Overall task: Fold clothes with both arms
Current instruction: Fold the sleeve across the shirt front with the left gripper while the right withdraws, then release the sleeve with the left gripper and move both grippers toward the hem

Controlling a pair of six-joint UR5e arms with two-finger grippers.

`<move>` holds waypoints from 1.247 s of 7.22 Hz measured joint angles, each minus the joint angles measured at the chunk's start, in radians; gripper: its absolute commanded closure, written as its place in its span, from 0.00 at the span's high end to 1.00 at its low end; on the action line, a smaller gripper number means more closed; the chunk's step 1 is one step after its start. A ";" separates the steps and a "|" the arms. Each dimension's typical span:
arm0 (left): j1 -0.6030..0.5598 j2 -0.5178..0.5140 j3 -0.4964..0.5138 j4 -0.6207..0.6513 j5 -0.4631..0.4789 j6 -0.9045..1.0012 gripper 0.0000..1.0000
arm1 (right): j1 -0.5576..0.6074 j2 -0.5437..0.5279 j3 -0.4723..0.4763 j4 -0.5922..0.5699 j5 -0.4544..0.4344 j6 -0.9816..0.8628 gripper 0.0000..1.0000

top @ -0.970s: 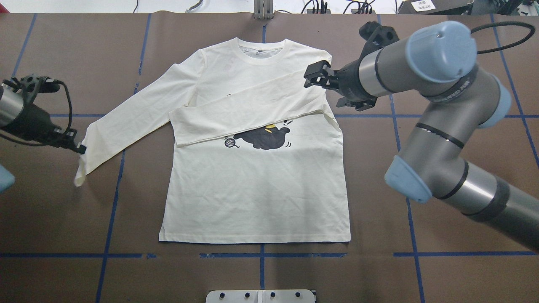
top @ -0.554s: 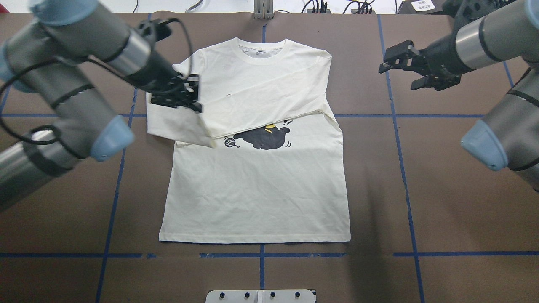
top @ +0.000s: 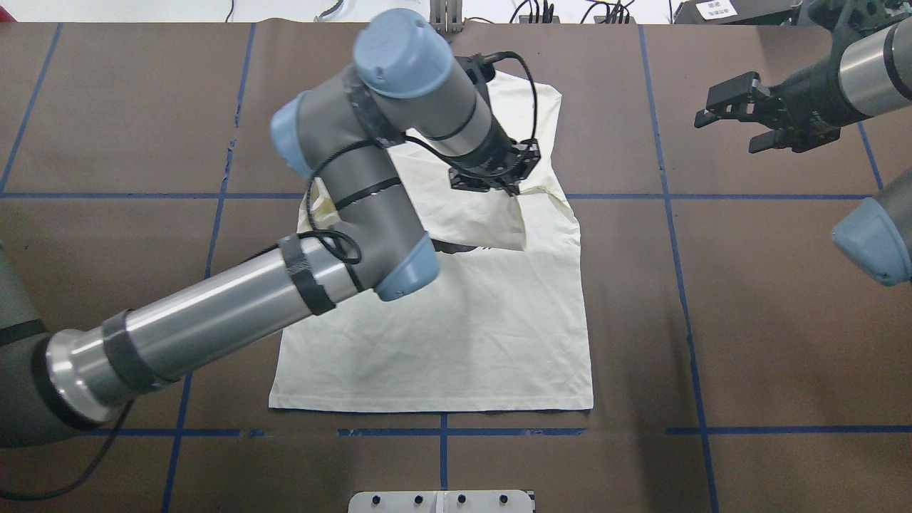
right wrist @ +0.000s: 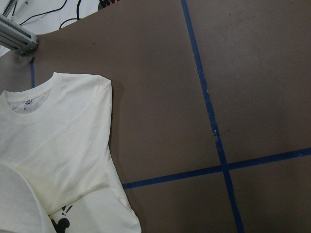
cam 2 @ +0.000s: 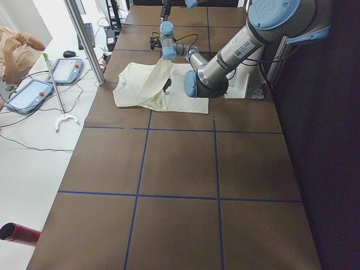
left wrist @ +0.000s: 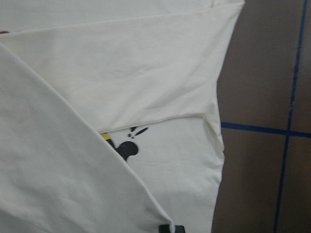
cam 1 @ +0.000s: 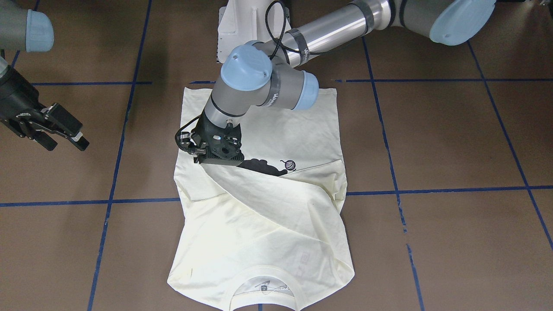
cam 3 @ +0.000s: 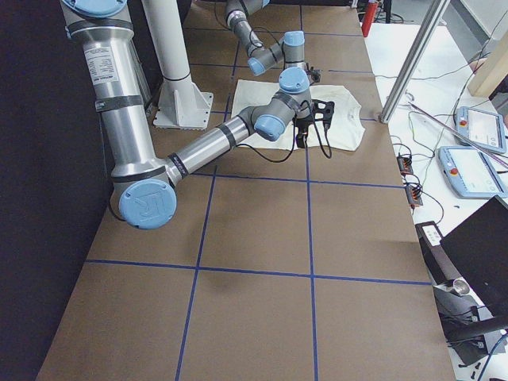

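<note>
Left gripper (top: 500, 182) pinches T-shirt (top: 456, 335) sleeve (top: 484, 222) above mid-table | right gripper (top: 734, 120) spread, empty, near table's far edge | risk: early slip lands sleeve crooked, bunching fold

The left arm (top: 228, 313) comes in from the near left and reaches past the middle of the counter (top: 712, 320). Its elbow is folded high and its wrist is bent steeply downward. The left tool (top: 499, 182) points down at the counter. Its jaws are closed on a sleeve of the shirt (top: 456, 335), which hangs lifted from it. The right arm (top: 866, 68) sits at the far right with its wrist bent steeply downward. The right tool (top: 730, 117) faces left above the counter, its jaws spread apart.
</note>
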 measured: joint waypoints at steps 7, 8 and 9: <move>-0.143 0.583 -0.668 0.029 -0.115 0.006 0.80 | -0.570 0.002 0.093 0.002 -0.452 0.454 0.96; -0.146 0.642 -0.732 0.048 -0.114 0.032 0.80 | -0.716 -0.006 0.108 -0.004 -0.606 0.557 0.92; -0.144 0.668 -0.759 0.056 -0.112 0.041 0.83 | -0.823 -0.019 0.115 -0.011 -0.708 0.644 0.84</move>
